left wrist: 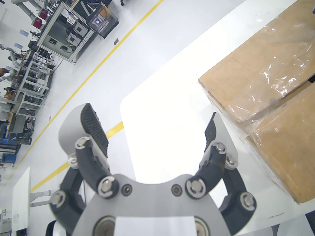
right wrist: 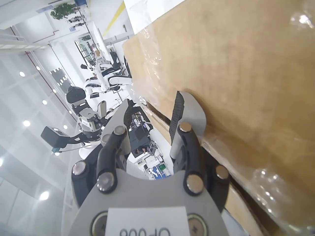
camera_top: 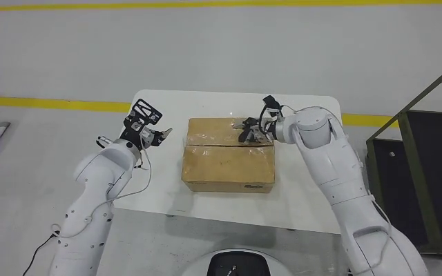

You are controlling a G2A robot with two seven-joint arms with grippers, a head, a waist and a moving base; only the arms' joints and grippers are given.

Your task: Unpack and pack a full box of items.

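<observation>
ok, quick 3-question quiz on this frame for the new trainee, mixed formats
1. Which claw is at the top of the box? A. left B. right C. both
2. True or false: the box stands open.
3. Fill in: the left claw, beside the box, is ___ (open/shut) and holds nothing.

Key:
1. B, the right claw.
2. False: it is closed, with clear tape over the seam.
3. open
</observation>
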